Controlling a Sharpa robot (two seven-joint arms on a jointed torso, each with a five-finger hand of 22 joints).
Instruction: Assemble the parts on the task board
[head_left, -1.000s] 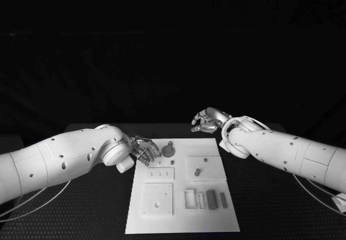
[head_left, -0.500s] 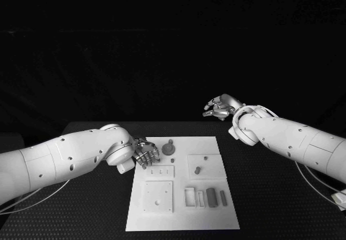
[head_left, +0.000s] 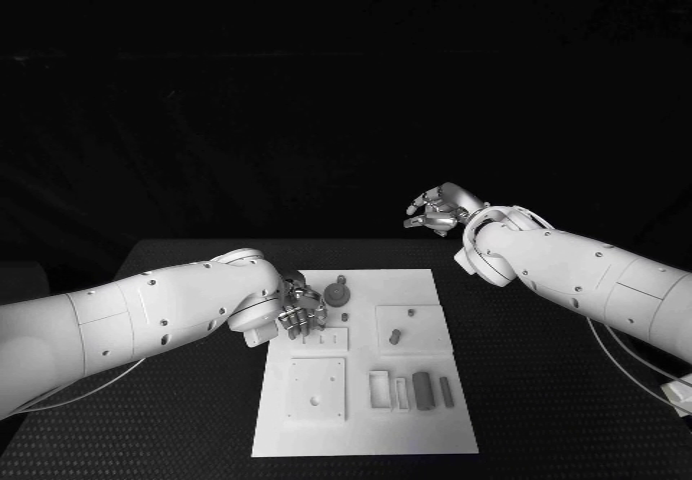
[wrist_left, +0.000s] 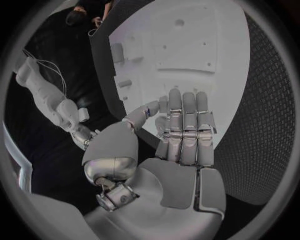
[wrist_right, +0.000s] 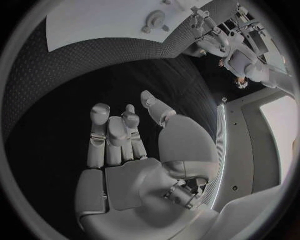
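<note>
The white task board (head_left: 411, 290) lies in the middle of the black table. A round grey part with a knob (head_left: 338, 292) stands near its far edge, also seen as the round part (wrist_right: 154, 20). Two small pegs (head_left: 394, 341) sit in a square recess, and grey blocks (head_left: 423, 390) lie beside a white frame near the front. My left hand (head_left: 297, 309) hovers over the board's left edge, fingers straight and side by side, holding a small part between thumb and forefinger; the left hand (wrist_left: 184, 125) faces the board (wrist_left: 206, 30). My right hand (head_left: 438, 213) is raised beyond the board's far right corner, and the right hand (wrist_right: 119, 135) is empty.
The table's black textured mat (head_left: 548, 400) surrounds the board on all sides. A square plate with holes (head_left: 316, 392) occupies the board's front left. Cables (head_left: 642, 380) hang below my right arm at the table's right edge.
My right hand has moved back, away from the board's far right corner. My left hand has crept slightly right, further over the board's left edge.
</note>
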